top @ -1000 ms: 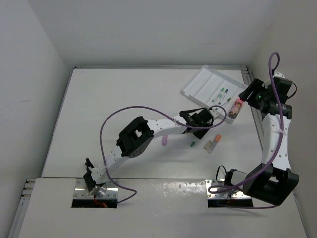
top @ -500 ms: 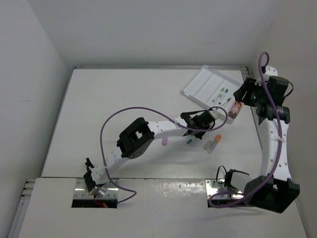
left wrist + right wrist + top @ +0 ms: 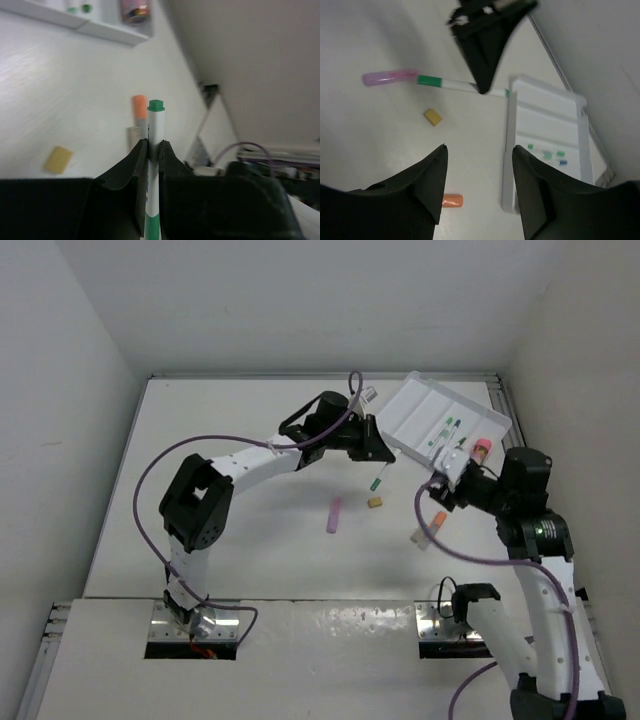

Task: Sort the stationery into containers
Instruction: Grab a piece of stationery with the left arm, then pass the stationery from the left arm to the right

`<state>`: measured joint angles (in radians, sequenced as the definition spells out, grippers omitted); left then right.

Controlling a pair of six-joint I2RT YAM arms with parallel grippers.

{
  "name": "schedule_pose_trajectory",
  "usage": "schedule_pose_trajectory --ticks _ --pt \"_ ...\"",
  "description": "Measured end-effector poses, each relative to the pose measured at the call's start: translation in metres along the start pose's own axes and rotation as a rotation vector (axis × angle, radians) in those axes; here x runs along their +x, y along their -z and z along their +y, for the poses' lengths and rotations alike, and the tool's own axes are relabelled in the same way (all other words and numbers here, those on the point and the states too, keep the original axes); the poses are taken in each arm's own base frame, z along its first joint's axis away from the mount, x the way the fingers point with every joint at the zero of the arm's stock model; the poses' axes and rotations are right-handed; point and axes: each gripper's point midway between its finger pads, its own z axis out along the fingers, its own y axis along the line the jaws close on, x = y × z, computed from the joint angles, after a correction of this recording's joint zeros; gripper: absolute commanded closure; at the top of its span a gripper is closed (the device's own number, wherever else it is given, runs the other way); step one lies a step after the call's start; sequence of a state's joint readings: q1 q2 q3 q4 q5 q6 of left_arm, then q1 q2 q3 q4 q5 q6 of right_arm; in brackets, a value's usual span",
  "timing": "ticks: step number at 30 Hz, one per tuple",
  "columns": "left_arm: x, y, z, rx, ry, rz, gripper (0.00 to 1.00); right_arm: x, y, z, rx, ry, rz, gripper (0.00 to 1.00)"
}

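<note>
Nearest the bases, an orange-tipped marker (image 3: 432, 528) lies flat on the table (image 3: 230, 470), with a lilac stick (image 3: 334, 513) well to its left. Between them, slightly farther out, sits a tan eraser (image 3: 375, 503), apart from both.

Right gripper (image 3: 479, 148): jaws partly open, nothing between them. In the top view it sits just off the tray's near corner, above and beyond the orange-tipped marker.

Left gripper (image 3: 152, 144): jaws closed on a white marker (image 3: 151, 165) with a green cap. The left wrist view shows the barrel pinched between both fingers (image 3: 136, 160), the cap standing well clear of the tips. In the top view this marker hangs just beyond the eraser and close to the tray's near-left edge — not inside it.

Farthest out, the white tray (image 3: 405, 410) sits angled at the table's far right. One long compartment holds green-tipped and blue-tipped pens (image 3: 447, 428). A pink item (image 3: 481, 448) lies at the tray's right end; which compartment it occupies cannot be told.
</note>
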<state>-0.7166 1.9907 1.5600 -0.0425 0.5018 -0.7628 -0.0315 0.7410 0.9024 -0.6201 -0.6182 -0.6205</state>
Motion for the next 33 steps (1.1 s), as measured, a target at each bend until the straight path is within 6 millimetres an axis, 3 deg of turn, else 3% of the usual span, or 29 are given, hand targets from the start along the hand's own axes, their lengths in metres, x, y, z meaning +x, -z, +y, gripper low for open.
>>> schedule_pose_trajectory --ticks 2,4,9,16,20,22,23,24,27,29,30,33 --pt "-0.003 0.013 -0.03 0.12 0.043 -0.013 1.0 -0.009 -0.004 0.027 -0.11 0.157 -0.052 0.45" --pt "0.007 0.018 -0.05 0.212 0.09 0.012 1.0 -0.011 -0.009 0.053 -0.199 0.313 -0.096 0.44" --pt "0.036 0.02 -0.065 0.303 0.206 0.107 1.0 0.0 -0.029 0.1 -0.366 0.604 -0.15 0.42" --pt "0.034 0.026 -0.084 0.379 0.242 0.125 1.0 0.0 -0.053 0.11 -0.432 0.823 -0.157 0.43" --pt "0.035 0.026 -0.09 0.397 0.249 0.131 1.0 -0.004 -0.06 0.11 -0.414 0.904 -0.181 0.53" --pt "0.037 0.026 -0.093 0.406 0.248 0.137 0.99 -0.003 -0.063 0.112 -0.415 0.941 -0.189 0.64" --pt "0.038 0.026 -0.095 0.41 0.247 0.14 0.89 -0.002 -0.065 0.113 -0.416 0.953 -0.188 0.7" --pt "0.039 0.026 -0.096 0.413 0.247 0.142 0.79 -0.001 -0.067 0.114 -0.416 0.963 -0.187 0.82" --pt "0.041 0.026 -0.094 0.408 0.251 0.147 0.51 -0.01 -0.071 0.109 -0.381 0.979 -0.212 1.0" --pt "0.042 0.026 -0.092 0.403 0.25 0.148 0.36 -0.013 -0.071 0.107 -0.362 0.956 -0.213 1.0" --pt "0.04 0.026 -0.09 0.398 0.25 0.143 0.33 -0.014 -0.071 0.106 -0.355 0.946 -0.214 1.0" --pt "0.029 0.025 -0.07 0.335 0.24 0.109 0.17 -0.02 -0.071 0.099 -0.311 0.876 -0.209 1.0"
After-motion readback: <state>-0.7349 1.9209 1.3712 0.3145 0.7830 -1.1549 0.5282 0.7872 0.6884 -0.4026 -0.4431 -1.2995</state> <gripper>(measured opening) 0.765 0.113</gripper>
